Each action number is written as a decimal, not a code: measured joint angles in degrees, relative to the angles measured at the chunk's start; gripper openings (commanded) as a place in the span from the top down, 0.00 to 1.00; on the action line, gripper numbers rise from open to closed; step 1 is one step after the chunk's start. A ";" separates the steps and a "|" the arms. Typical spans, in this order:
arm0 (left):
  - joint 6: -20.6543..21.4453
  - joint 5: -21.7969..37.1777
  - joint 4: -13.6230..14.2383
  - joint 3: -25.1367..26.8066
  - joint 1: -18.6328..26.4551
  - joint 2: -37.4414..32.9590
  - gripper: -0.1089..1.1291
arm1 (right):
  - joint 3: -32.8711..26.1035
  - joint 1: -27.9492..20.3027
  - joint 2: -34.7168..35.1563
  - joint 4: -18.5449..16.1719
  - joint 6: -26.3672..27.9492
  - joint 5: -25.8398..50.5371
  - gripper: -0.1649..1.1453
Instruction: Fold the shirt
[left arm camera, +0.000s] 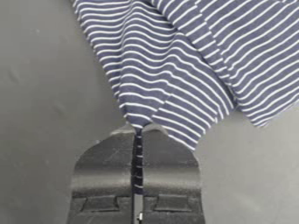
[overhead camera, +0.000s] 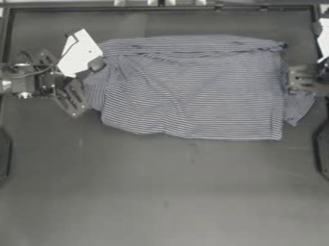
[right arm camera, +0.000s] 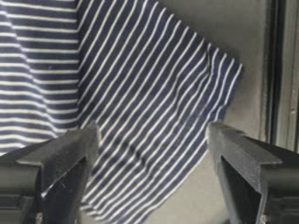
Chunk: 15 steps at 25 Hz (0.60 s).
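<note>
While the collar stays hidden, shirt (overhead camera: 193,86) lies fairly flat at table's (overhead camera: 160,192) far middle; left gripper (left arm camera: 137,127) pinches its left edge, right gripper (right arm camera: 152,144) spreads wide over right sleeve.

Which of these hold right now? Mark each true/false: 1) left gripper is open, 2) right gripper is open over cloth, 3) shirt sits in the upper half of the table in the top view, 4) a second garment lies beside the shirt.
1) False. The left gripper has its jaws closed together, at the edge of the shirt, at its left end.
2) True. The right gripper is open with striped fabric between the jaws, at the shirt's right end.
3) True. It lies in the upper half of the table.
4) False. The shirt is the only cloth in view.
</note>
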 measured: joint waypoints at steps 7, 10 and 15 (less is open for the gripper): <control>0.09 0.00 0.00 0.00 -0.35 0.09 0.86 | 0.26 -0.18 1.41 -4.48 5.01 -2.64 0.12; 0.09 0.09 0.09 0.00 -0.44 0.00 0.86 | 0.26 -0.44 2.37 -5.89 6.06 -2.90 0.12; 0.18 0.00 0.35 0.00 -0.53 0.00 0.86 | 0.26 -1.14 5.36 -6.68 6.24 -4.04 0.12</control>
